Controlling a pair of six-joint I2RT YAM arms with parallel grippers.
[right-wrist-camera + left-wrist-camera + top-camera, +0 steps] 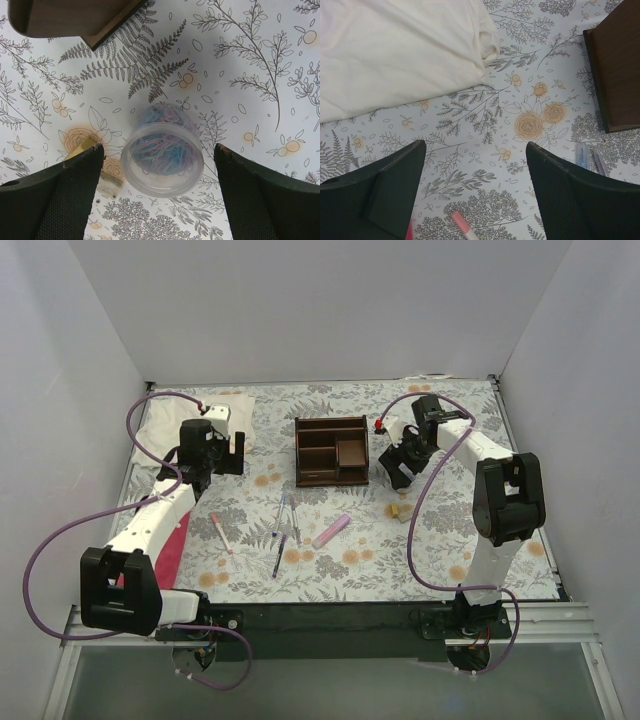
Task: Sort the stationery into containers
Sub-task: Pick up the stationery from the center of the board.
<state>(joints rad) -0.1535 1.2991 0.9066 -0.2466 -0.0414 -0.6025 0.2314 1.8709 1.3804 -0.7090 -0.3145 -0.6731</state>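
The right gripper [158, 147] hangs with its fingers spread wide on either side of a clear round tub of paper clips [162, 152], touching neither wall. The tub stands on the floral table cover [260, 75]. A tan block [81, 148] lies just beside it at 9 o'clock, and a corner of the wooden organiser [75, 17] shows at 11 o'clock. The left gripper [475, 145] is likewise open over bare cover, with a pink-and-white pen [462, 226] at its 6 o'clock. The step in hand looks like picking up the tub. The next move calls for lowering, closing on its wall, then carrying it to a compartment. Other pens [281, 530] and the pink bar [332, 531] lie at the organiser's 6 o'clock.
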